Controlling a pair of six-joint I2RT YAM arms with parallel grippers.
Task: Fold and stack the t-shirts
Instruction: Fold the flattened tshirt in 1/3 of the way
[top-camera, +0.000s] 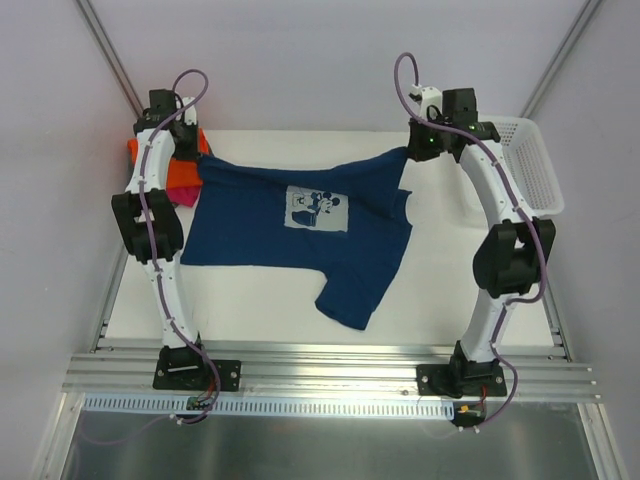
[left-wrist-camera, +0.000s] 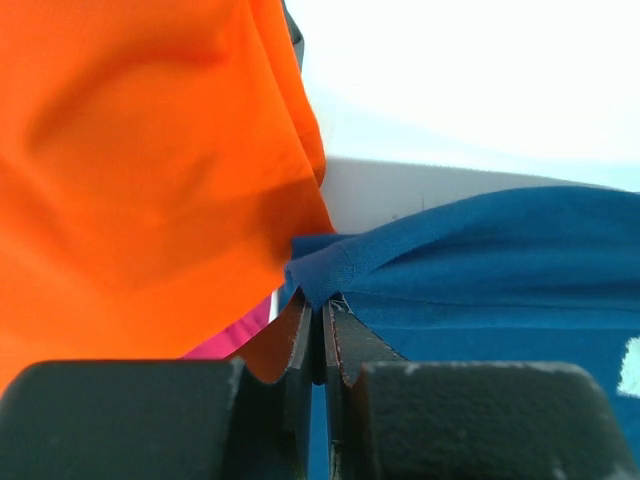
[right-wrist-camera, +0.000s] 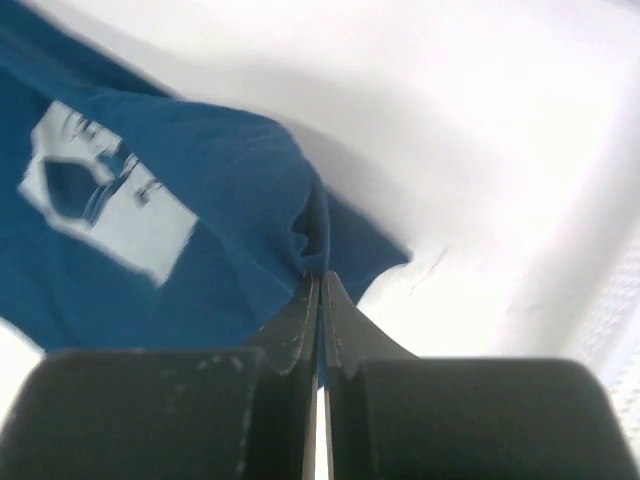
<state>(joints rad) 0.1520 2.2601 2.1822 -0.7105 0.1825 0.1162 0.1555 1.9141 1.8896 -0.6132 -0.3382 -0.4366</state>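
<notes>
Top external: left pincer (left-wrist-camera: 322, 306) and right pincer (right-wrist-camera: 320, 286) clamp the navy t-shirt (top-camera: 260, 230); lifting could snag the neighbouring orange t-shirt (left-wrist-camera: 140, 150).

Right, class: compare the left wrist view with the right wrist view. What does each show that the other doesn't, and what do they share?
Left wrist only: the orange t-shirt with a pink t-shirt peeking beneath. Right wrist only: the chest print seen plainly. Both: the navy t-shirt pinched by a shut end effector, the left end effector in one, the right end effector in the other.
</notes>
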